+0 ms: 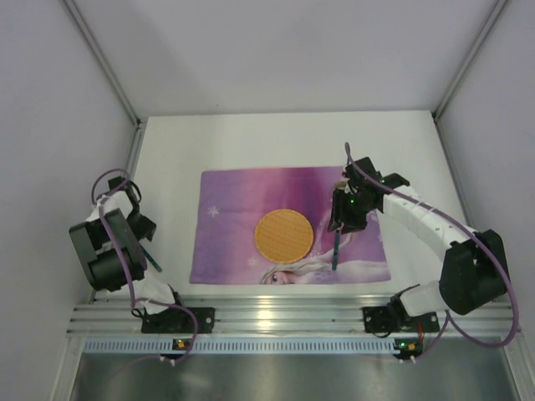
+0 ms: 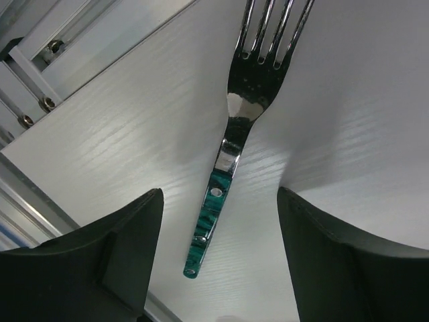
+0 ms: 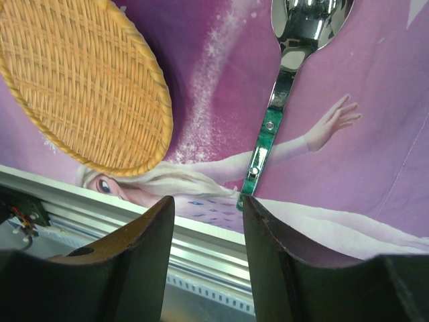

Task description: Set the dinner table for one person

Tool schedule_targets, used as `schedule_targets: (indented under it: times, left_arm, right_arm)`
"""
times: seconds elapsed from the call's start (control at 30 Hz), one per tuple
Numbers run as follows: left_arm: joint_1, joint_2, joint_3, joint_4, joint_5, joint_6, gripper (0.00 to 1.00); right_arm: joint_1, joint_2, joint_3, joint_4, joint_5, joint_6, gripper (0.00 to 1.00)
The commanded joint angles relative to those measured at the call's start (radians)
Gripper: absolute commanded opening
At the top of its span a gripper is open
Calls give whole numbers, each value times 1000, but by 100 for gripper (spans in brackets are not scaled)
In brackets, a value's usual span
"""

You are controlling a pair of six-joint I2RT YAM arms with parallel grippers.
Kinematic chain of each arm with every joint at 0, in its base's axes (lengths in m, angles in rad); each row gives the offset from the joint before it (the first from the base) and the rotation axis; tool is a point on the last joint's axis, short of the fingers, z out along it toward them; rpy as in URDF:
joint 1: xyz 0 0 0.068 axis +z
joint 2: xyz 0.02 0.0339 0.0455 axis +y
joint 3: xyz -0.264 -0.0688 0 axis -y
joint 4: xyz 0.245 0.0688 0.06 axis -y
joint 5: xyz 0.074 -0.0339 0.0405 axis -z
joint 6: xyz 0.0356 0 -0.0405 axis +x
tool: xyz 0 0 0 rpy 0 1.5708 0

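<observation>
The white dinner table [image 1: 251, 142] carries a purple placemat [image 1: 234, 192] with a round woven mat [image 1: 283, 234] on it. A fork [image 2: 231, 134] with a green handle lies flat on the bare tabletop left of the placemat, also visible from above as the fork [image 1: 154, 259]. My left gripper [image 2: 220, 194] hovers over its handle, fingers wide apart on either side and not touching it. A green-handled spoon [image 3: 275, 114] lies on the placemat right of the woven mat [image 3: 80, 87]. My right gripper [image 3: 207, 200] is above the spoon's handle, jaws apart with nothing between them.
An aluminium rail [image 1: 284, 317] runs along the table's near edge, close behind both grippers, and shows in the wrist views as the rail [image 2: 40, 60] and the rail [image 3: 201, 235]. Enclosure walls stand on the left, right and far sides.
</observation>
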Motion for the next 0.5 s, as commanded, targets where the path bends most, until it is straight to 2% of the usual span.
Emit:
schedule_targets:
  times: [0.0,0.03,0.07,0.13,0.33,0.43,0.47]
  left_arm:
    - [3,33,-23,76,32,-38,67]
    - [3,44,-22,90,33,-48,60]
    - [5,49,-25,97,36,-49,40]
    - [3,73,-34,116,29,-61,22]
    - [3,131,-91,189,41,-84,16]
    - [0,168,-75,209,52,-81,1]
    - [-1,176,-68,215,55,-81,0]
  right_arm:
    - [-19,13,46,-32,-18,-36,46]
    - [-20,11,45,-32,-18,-36,45]
    - [-22,13,46,-33,-18,-42,45]
    - [-29,14,45,-38,-22,-45,45]
    - [-69,-3,37,-49,-25,-71,45]
    - [-86,-9,32,-50,-29,-78,45]
    - [-91,-9,32,-50,-27,-81,45]
